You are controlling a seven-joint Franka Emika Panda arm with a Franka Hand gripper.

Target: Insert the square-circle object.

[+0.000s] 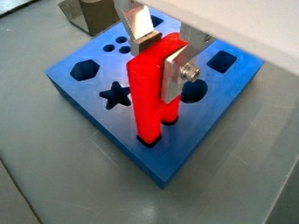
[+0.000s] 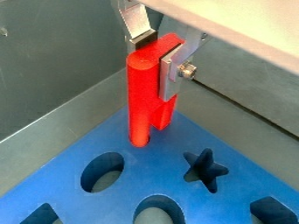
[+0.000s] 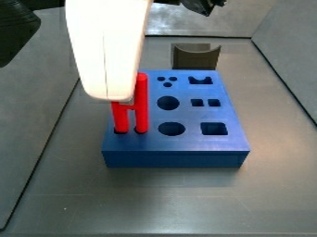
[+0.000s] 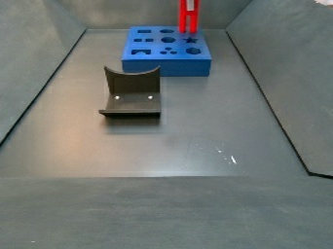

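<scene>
Red, stiff, light-looking plastic, the square-circle object (image 1: 153,92) stands upright in the blue board (image 1: 105,109); my hand (image 1: 158,54) pinches its upper end

Red peg (image 1: 149,96), blue board (image 1: 93,92), silver hand (image 1: 162,54).

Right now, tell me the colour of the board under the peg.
Blue; the board shows best in a side view.

Both wrist views ride close above the pincer (image 1: 163,54), looking down onto the blue board (image 1: 82,87). A side view sits near and high over the board (image 3: 186,153); another looks along the counter (image 4: 182,175) from its far edge.
</scene>
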